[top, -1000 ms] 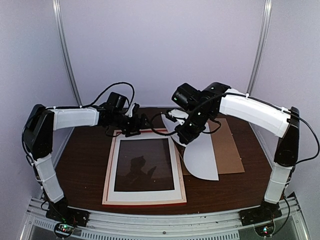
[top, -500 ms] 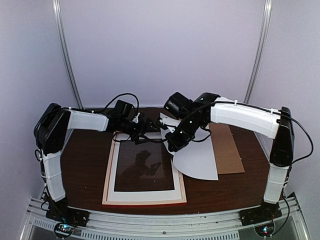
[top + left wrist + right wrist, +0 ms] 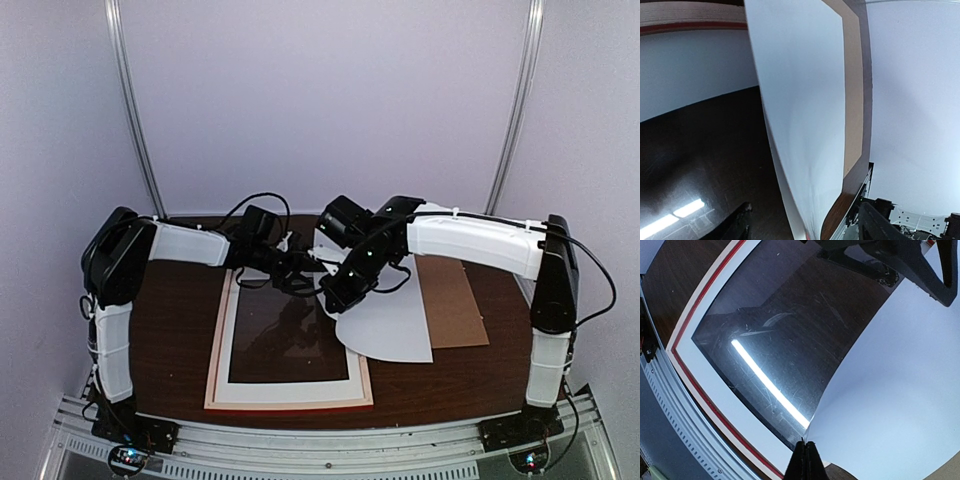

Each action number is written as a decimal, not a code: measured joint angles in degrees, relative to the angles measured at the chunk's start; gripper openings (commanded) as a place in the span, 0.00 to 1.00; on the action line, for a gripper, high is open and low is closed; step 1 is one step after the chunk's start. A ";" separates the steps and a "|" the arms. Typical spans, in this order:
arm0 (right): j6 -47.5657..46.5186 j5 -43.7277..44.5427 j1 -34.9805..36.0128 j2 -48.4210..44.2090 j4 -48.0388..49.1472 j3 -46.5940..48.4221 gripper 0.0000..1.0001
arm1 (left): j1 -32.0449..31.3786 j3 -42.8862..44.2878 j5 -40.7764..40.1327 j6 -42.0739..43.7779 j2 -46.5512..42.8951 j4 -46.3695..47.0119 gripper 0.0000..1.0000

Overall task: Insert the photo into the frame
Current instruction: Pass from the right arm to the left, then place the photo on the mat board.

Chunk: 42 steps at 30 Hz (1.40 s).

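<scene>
Right gripper [image 3: 335, 295] [image 3: 805, 458]: fingers were pressed together, clamped on edge of the photo [image 3: 390, 322] [image 3: 890, 390] [image 3: 800, 100]. Photo showed only its plain white back, w/ the sheet curled. The pinched part was lifted over the frame's glass [image 3: 285, 340] at approx 2 o'clock of the frame [image 3: 290, 405] [image 3: 706, 295]. Rest of the sheet sagged to the table [image 3: 170, 320] at frame's 3 o'clock, overlapping the left edge of the brown board [image 3: 455, 300].

Left gripper [image 3: 305, 280] [image 3: 807, 226]: fingers [image 3: 740, 227] were well apart. Wrist view had the photo's thin edge standing btwn them, w/ no contact visible on either finger. It hung over the frame's 12 o'clock rail, just beside the right gripper, at that gripper's 10 o'clock.

Frame lay flat on the table, centre-left. A white mat [image 3: 222, 340] sat inside its rails, w/ dark glass in the window reflecting the arms. Red stripe of the frame ran along the mat's outer edge in right wrist view.
</scene>
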 measured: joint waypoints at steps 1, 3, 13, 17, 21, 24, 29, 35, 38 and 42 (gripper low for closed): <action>0.02 -0.17 0.13 0.22 0.02 0.02 0.00 | -0.15 0.59 0.11 0.22 0.70 -0.02 0.65; 0.00 -0.55 0.31 0.66 0.11 0.02 0.00 | -0.37 1.38 0.15 0.44 1.53 -0.50 0.59; 0.02 -2.23 0.76 1.22 0.94 0.09 0.00 | -0.52 3.78 0.76 1.84 3.34 -2.19 0.32; 0.04 -3.19 0.76 1.22 1.31 0.09 0.00 | -0.52 3.96 1.05 2.27 4.61 -2.49 0.22; 0.07 -3.54 0.79 1.25 1.51 0.09 0.18 | -0.52 3.96 1.20 2.38 5.25 -3.06 0.10; 0.33 -3.72 0.79 1.25 1.88 0.09 0.38 | -0.52 4.02 1.33 2.60 5.25 -2.95 0.02; 0.81 -3.48 0.33 0.94 2.71 -0.55 0.53 | -0.50 3.78 1.44 3.50 4.87 -3.10 0.00; 0.94 -3.65 -3.08 -4.61 3.61 -5.44 0.56 | 0.15 -2.12 1.70 6.25 -1.88 -5.77 0.00; 1.01 -3.67 -7.37 -9.16 4.57 -7.52 0.56 | 1.33 -6.10 2.10 9.25 -7.98 -9.84 0.00; 1.01 -3.58 -13.07 -12.83 6.10 -9.14 0.56 | 3.17 -8.33 1.97 14.67 -14.73 -17.99 0.00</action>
